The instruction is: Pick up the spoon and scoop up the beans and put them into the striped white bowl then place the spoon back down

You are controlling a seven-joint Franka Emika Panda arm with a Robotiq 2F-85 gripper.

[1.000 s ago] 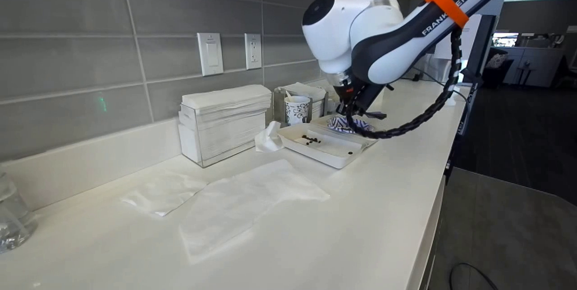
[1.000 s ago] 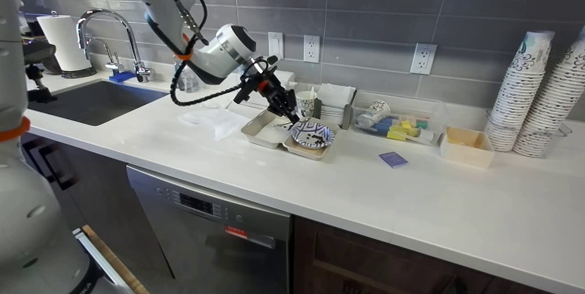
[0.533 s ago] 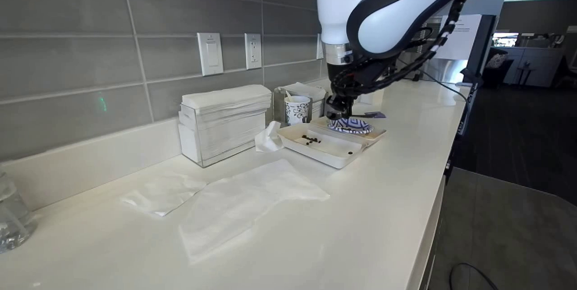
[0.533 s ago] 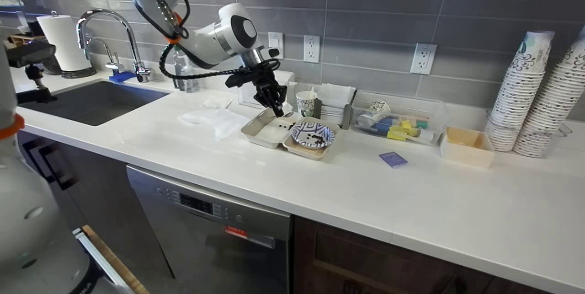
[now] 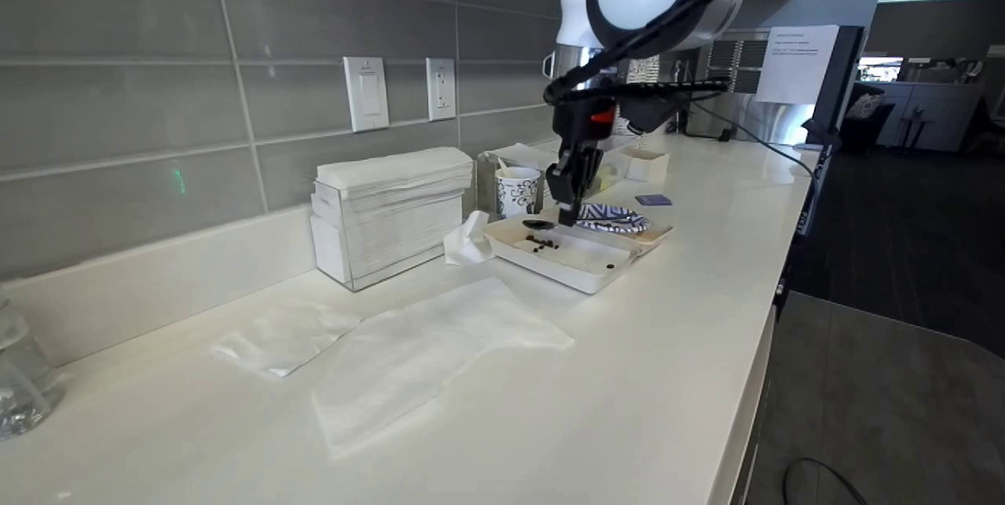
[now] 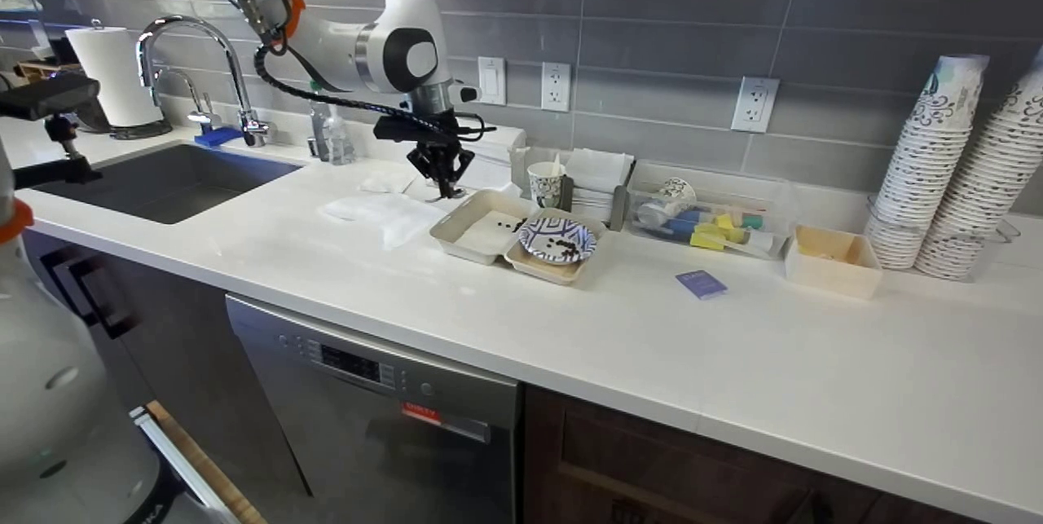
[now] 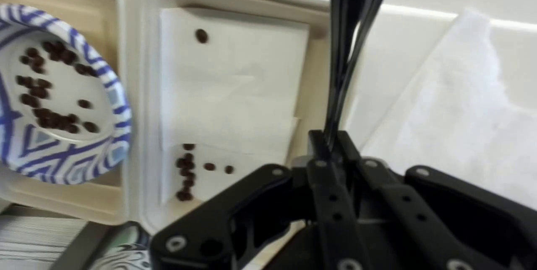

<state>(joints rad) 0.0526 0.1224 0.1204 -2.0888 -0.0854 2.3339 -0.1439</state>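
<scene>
1. We have the gripper (image 7: 331, 137) clamped on the spoon (image 5: 539, 225), near the tray's (image 5: 550, 267) outer edge.
2. Some beans (image 7: 190, 176) lie toward its back edge; scooping seems unfinished, so next we likely lower the spoon.
3. Beyond, the striped white bowl (image 7: 71, 163) holds most.

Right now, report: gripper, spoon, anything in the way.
Gripper clamped on spoon. Striped bowl holds beans; other beans in container. Possible snag: loose paper beside container.
</scene>
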